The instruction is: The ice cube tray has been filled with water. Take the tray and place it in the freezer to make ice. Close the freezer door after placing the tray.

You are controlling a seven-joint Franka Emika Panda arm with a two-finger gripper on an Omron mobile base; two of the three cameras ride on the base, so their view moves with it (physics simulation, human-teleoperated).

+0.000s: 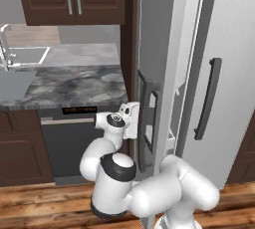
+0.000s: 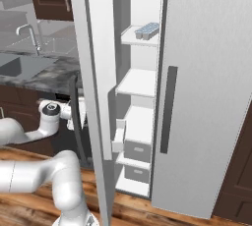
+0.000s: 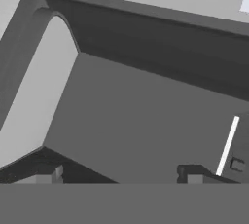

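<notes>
- I am keeping my gripper (image 3: pixel 124 181) spread wide and holding nothing; in the hand view its two tips are rising at six o'clock with only grey panel between them.
- The ice cube tray (image 2: pixel 147 30) is sitting on an upper shelf inside the freezer (image 2: pixel 139 83), toward twelve o'clock in the right base view, with the water (image 2: pixel 148 26) showing pale blue in its cells. I judge the placing done and the closing left.
- The freezer door (image 1: pixel 156 73) is standing partly open, and my hand is reaching at its outer face near the dispenser recess (image 3: pixel 141 121), around nine o'clock of the door edge in the left base view.
- Risk: I am pressing into a recess, not onto flat panel. A tip could be catching on its rim and skidding, so the push turns into a scrape.
- Risk: the dark handle (image 1: pixel 147 123) is lying just beside my hand; an open finger could be hooking behind it and pulling the door wider.
- Risk: my elbow is hanging low at six o'clock, close to the door's swing path, and could be blocking it.
- Risk: a hard slam could be jolting the tray and spilling water.
</notes>
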